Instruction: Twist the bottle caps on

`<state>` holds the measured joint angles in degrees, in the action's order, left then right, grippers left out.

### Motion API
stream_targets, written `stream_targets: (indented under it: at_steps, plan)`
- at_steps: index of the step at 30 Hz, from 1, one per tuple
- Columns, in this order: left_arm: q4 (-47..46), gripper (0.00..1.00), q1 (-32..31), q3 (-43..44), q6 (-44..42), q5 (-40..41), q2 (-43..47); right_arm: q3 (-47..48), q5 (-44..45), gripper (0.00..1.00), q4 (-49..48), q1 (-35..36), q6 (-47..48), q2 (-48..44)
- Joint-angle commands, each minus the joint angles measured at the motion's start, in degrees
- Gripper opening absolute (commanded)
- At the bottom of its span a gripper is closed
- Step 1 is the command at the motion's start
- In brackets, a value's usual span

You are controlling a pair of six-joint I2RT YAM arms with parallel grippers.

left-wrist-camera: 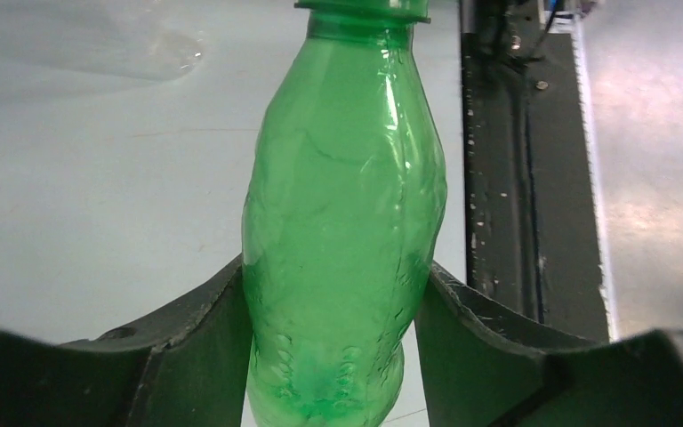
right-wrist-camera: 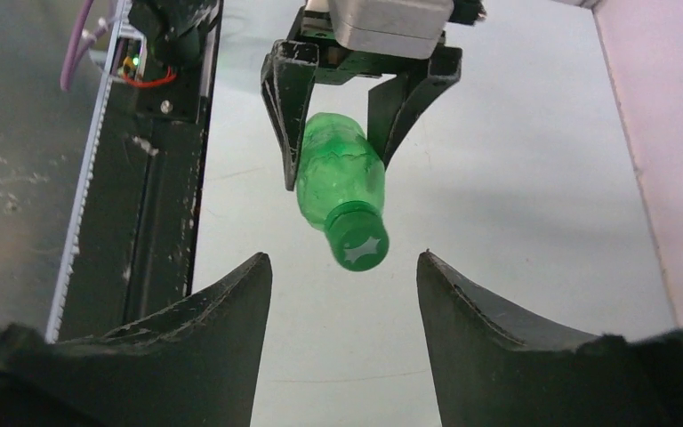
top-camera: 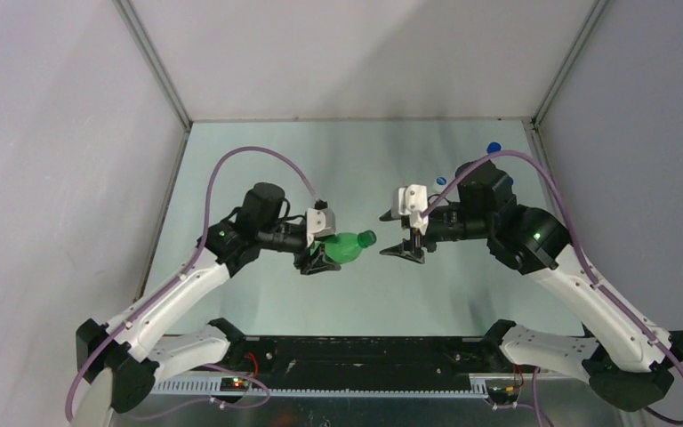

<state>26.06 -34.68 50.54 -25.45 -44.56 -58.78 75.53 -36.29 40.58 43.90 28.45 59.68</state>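
Observation:
My left gripper (top-camera: pixel 320 253) is shut on the lower body of a translucent green bottle (top-camera: pixel 347 246), held level above the table with its neck pointing right. In the left wrist view both fingers press the bottle (left-wrist-camera: pixel 342 222) at its sides. A dark green cap (right-wrist-camera: pixel 358 245) with a pale star mark sits on the neck. My right gripper (top-camera: pixel 386 235) faces that cap (top-camera: pixel 367 237) from the right, open, its fingertips a short way off and touching nothing. In the right wrist view the right gripper (right-wrist-camera: pixel 342 258) frames the cap, with the left gripper (right-wrist-camera: pixel 333 169) behind it.
A bright blue cap (top-camera: pixel 494 148) lies at the far right of the table near the back wall. The black mounting rail (top-camera: pixel 365 351) runs along the near edge. Enclosure walls stand on the left, right and back.

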Motion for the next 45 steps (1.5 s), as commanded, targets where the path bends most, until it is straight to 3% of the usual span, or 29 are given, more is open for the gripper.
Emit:
stream_targets:
  at_steps: [1,7,35,45]
  plan:
    - [6.38,0.00,0.31,3.36,-5.87,-8.19,-0.73,0.41,-1.64,0.61,2.79,1.47,11.85,1.47]
    - [8.28,0.00,0.31,4.48,-7.10,-8.84,-1.17,0.42,-1.34,0.54,4.59,2.20,15.07,3.10]
    - [5.14,0.00,0.29,4.12,-4.50,-8.92,-0.78,0.41,-2.05,0.45,4.61,5.22,15.28,5.60]
    - [3.30,0.00,0.31,3.62,-3.06,-9.16,0.08,0.46,-1.31,0.35,3.79,5.43,14.70,6.49]
